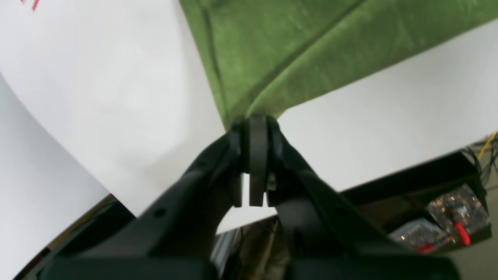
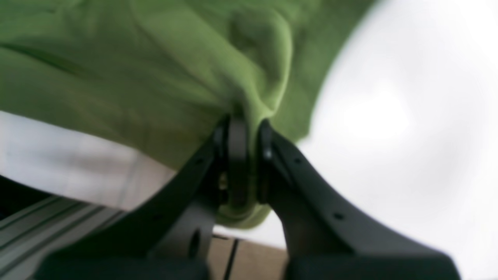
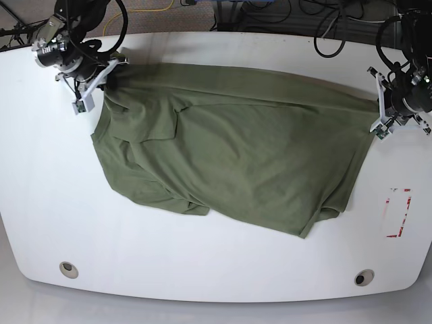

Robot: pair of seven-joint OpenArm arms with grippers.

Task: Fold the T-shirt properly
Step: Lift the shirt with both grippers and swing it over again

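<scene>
The olive-green T-shirt lies spread across the white table, stretched between the two arms along its far edge. At the far right my left gripper is shut on a corner of the cloth; in the left wrist view the fabric comes to a point between the closed fingers. At the far left my right gripper is shut on a bunched fold; in the right wrist view green cloth is pinched in the gripper and pokes out below it.
A red-and-white marker is on the table at the right. Two round holes sit near the front edge. Cables run behind the table's far edge.
</scene>
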